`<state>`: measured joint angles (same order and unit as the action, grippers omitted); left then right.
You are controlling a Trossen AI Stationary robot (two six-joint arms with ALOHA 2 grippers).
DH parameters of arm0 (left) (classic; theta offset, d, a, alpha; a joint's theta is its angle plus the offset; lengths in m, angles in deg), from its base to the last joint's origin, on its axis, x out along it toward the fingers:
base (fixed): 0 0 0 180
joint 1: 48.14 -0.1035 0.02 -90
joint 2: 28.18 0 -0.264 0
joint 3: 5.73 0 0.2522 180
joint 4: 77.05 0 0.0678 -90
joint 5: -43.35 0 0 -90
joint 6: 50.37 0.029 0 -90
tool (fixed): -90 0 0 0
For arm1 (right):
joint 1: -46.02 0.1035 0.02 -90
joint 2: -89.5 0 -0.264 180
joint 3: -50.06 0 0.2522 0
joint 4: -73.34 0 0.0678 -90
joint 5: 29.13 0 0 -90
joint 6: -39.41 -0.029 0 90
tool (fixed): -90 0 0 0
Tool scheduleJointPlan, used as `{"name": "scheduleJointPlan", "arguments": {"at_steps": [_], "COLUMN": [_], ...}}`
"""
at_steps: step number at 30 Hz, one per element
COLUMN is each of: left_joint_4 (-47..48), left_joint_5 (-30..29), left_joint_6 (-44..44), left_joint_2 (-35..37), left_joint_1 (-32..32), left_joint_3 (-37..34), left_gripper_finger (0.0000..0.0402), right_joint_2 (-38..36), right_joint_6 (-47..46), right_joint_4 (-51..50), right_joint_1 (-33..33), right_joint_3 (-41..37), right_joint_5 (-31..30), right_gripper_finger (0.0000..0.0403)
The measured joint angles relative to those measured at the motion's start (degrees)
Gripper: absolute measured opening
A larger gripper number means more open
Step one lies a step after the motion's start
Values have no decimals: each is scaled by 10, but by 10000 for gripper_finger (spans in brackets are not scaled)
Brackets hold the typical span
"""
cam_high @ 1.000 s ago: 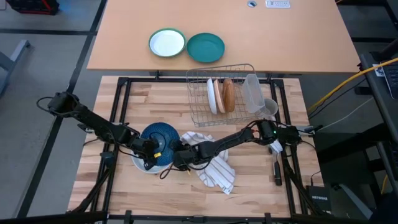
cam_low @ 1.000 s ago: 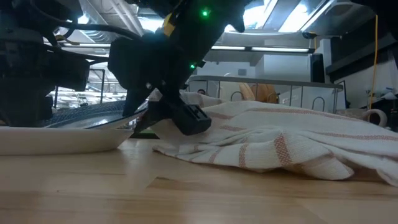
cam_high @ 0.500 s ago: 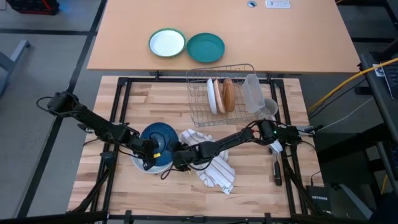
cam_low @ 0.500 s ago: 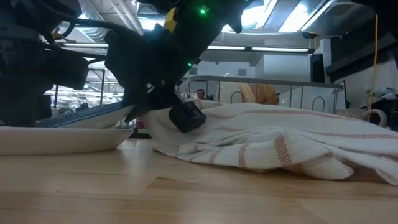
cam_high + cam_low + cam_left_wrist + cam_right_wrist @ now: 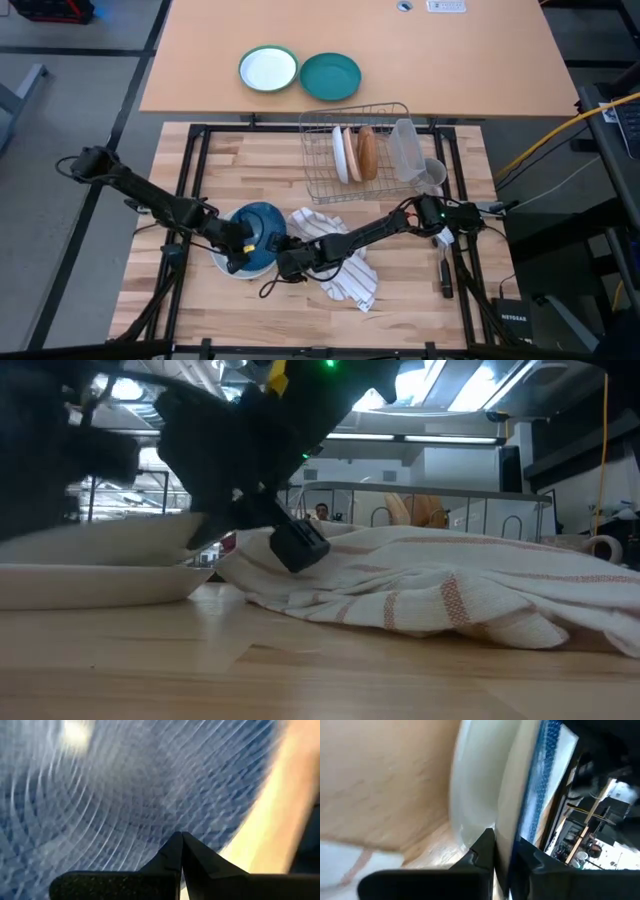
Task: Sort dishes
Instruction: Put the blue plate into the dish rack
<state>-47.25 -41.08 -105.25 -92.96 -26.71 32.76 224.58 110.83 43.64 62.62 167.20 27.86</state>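
Note:
The dark blue plate [image 5: 258, 228] with a pale underside [image 5: 110, 540] lies tilted over a white dish [image 5: 222, 262] at the table's near left. My right gripper [image 5: 283, 262] is shut on its right rim. My left gripper [image 5: 240, 252] is shut, its tips over the plate's patterned top [image 5: 125, 785]. A white plate [image 5: 342, 155] and a tan-brown plate [image 5: 367, 152] stand on edge in the wire rack [image 5: 320, 185]. My right gripper pinches the blue plate's right rim [image 5: 504, 827] between its two fingers, one on the blue top and one on the pale underside. It comes slanting down from the table's right. The rim is raised off the white dish [image 5: 470, 795]. My left gripper's shut tips [image 5: 181, 845] sit at the plate's top face; whether they touch it, I cannot tell.
A striped white towel [image 5: 340, 260] lies crumpled just right of the plates, under my right arm. A clear container [image 5: 405, 150] and a cup stand at the rack's right end. A teal plate [image 5: 330, 76] and a green-rimmed white plate [image 5: 268, 70] rest on the far table.
The blue plate has come up off the white dish and tipped; its pale underside now shows in the low view. My right gripper has rolled at the wrist while at the rim. My left gripper has risen a little over the plate.

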Motion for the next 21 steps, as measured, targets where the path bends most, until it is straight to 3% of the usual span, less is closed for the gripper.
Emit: {"name": "scheduleJointPlan", "arguments": {"at_steps": [15, 21], "left_joint_4": [-15, -15], "left_joint_5": [4, -12], "left_joint_6": [29, 62], "left_joint_2": [167, 217], "left_joint_1": [-1, -1], "left_joint_3": [20, 20], "left_gripper_finger": [0, 0], "right_joint_2": [0, 0], "right_joint_6": [4, -74], "right_joint_4": [0, -27], "right_joint_1": [7, 7], "right_joint_3": [2, 25], "right_joint_5": [-12, -4], "right_gripper_finger": [21, 20]}}
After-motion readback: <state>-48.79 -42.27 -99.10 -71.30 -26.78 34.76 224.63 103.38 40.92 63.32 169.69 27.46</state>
